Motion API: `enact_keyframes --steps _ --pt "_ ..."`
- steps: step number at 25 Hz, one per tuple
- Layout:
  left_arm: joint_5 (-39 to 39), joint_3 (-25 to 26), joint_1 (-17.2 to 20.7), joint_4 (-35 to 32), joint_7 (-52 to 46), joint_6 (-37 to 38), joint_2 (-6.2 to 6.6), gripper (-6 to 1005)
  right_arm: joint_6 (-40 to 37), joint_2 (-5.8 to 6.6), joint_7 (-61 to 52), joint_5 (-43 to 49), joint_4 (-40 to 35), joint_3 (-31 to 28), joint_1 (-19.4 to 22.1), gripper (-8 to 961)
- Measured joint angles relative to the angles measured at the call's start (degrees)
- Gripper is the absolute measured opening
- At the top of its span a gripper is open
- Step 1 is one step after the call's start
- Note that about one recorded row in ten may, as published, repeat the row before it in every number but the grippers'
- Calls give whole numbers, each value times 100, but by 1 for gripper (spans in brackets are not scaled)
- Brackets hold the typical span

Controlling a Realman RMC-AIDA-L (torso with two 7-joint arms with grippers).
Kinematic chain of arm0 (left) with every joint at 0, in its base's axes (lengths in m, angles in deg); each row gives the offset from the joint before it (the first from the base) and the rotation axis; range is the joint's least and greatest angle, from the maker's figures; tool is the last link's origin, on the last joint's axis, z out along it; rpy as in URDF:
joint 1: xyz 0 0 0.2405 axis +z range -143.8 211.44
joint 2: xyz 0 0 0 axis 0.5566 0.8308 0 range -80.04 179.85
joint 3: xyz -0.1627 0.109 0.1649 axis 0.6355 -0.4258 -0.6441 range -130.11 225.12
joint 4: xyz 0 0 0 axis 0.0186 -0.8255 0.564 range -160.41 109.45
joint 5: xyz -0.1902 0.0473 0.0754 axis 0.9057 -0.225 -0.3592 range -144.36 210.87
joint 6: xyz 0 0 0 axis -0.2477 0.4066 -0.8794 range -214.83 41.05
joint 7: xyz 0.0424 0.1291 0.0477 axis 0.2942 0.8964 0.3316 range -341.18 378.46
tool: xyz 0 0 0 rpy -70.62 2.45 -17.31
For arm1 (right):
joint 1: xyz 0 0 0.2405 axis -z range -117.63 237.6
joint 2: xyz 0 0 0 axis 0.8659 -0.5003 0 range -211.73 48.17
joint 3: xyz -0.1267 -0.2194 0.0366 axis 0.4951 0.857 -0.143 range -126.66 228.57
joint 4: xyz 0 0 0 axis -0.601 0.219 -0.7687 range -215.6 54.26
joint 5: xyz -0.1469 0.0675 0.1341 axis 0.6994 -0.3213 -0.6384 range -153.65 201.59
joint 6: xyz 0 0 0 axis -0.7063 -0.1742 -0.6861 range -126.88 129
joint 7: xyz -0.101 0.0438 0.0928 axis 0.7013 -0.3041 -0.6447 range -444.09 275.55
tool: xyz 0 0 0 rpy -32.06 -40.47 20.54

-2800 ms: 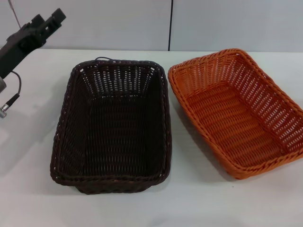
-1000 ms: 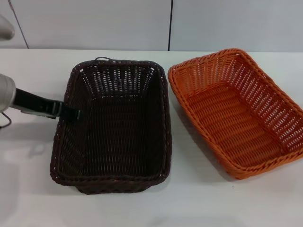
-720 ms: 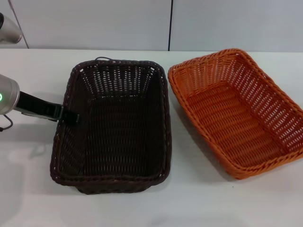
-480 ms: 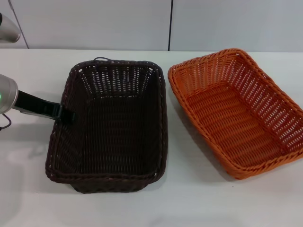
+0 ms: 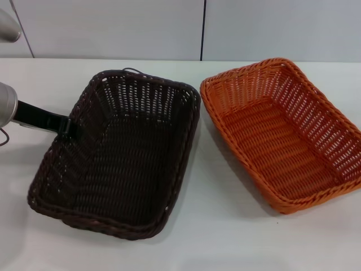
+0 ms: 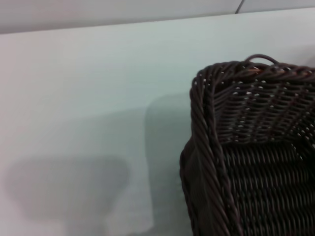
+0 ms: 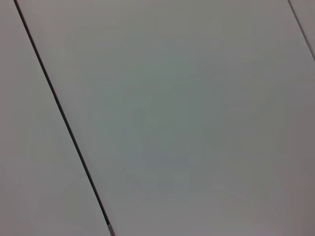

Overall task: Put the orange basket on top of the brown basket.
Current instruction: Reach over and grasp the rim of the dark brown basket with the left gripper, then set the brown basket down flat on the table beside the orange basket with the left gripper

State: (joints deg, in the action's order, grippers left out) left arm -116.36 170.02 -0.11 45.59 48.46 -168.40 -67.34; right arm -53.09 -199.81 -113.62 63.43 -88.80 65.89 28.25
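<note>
- The left gripper (image 5: 66, 127) is meeting the brown basket's (image 5: 121, 164) left rim; jaws clenched or released, I cannot tell.
- The orange basket (image 5: 282, 132) is sitting untouched beside it on the worktop (image 5: 225, 237).
- Next: grasping and lifting the orange basket over.

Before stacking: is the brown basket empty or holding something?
Empty: the brown basket shows only bare weave inside; the left gripper is at its rim.

The brown basket (image 5: 121, 155) lies left of the orange basket (image 5: 282, 132) on the table (image 5: 225, 237).
</note>
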Motion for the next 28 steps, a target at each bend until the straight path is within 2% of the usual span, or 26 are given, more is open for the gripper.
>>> enact_keyframes --steps 5,10,15,19,24,25,28 --pt "0 2 1 62 20 -14 16 226 45 2 0 0 -10 0 1 701" --pt "4 53 8 204 164 -91 13 209 46 5 0 1 10 0 22 700" --pt "130 117 -91 739 616 -733 13 201 46 15 0 1 13 0 60 698" --pt "152 119 -192 857 799 -999 23 198 74 18 0 1 14 0 87 697" --pt "574 295 -452 747 1382 -1564 128 195 185 26 0 1 13 0 84 695" --pt "826 420 -648 482 1640 -1821 200 195 195 27 0 1 13 0 75 695" --pt "870 428 -847 132 1784 -1913 273 196 195 27 0 1 14 0 68 694"
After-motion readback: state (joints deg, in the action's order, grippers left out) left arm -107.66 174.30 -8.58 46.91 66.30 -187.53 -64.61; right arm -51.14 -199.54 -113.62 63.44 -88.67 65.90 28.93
